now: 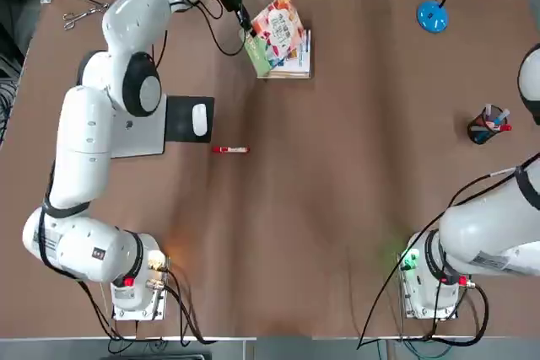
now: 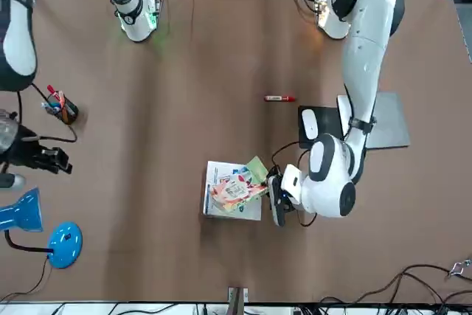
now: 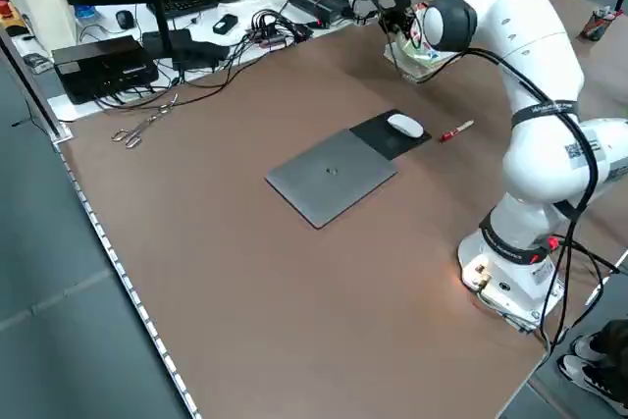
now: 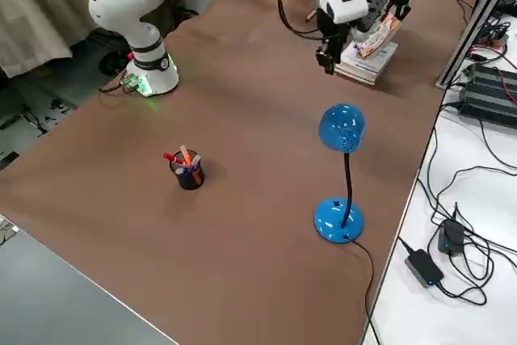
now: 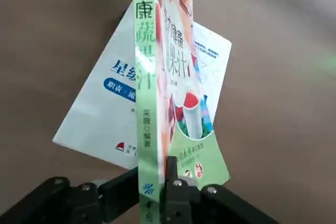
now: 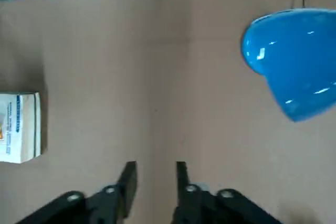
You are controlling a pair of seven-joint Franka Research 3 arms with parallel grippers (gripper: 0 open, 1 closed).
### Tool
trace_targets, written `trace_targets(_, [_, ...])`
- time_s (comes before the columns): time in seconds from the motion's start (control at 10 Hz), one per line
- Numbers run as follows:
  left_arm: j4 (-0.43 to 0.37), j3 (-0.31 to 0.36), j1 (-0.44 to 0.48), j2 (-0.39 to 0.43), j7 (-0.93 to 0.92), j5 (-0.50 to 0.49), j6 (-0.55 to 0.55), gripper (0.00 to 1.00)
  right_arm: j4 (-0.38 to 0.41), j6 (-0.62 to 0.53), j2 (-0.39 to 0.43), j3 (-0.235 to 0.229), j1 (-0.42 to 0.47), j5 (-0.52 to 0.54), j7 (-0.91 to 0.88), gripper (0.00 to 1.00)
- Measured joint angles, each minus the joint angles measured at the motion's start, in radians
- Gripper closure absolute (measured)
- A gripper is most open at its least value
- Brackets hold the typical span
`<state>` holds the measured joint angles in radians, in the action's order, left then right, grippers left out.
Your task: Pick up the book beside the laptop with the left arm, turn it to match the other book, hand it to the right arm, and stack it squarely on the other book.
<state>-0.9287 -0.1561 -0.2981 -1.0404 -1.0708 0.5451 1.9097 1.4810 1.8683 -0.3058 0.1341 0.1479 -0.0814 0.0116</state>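
Over the white book point(image 5: 97, 106), green spine point(image 5: 147, 103) showing only in left wrist view

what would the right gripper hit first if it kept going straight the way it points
Probably the bare brown tabletop: the right gripper points down at it. The glossy blue lamp head and white book with blue text look off the line, though depth is unclear.

A blue lamp point(image 4: 341, 220) stands near a pen holder point(image 4: 188, 174).
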Motion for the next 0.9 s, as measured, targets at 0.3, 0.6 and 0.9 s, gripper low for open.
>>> trace_targets(0.3, [0.004, 0.007, -0.019, -0.011, -0.029, 0.000, 0.023, 0.82, 0.007, -0.001, 0.000, 0.001, -0.068, -0.003, 0.192, 0.99])
trace_targets(0.6, [0.005, 0.008, -0.031, -0.011, -0.031, 0.000, 0.039, 0.82, 0.013, 0.007, 0.000, 0.004, -0.198, -0.005, 0.483, 0.99])
trace_targets(0.9, [0.009, 0.011, -0.048, -0.011, -0.031, 0.000, 0.053, 0.82, 0.056, 0.123, -0.004, 0.004, -0.306, -0.006, 0.736, 1.00])
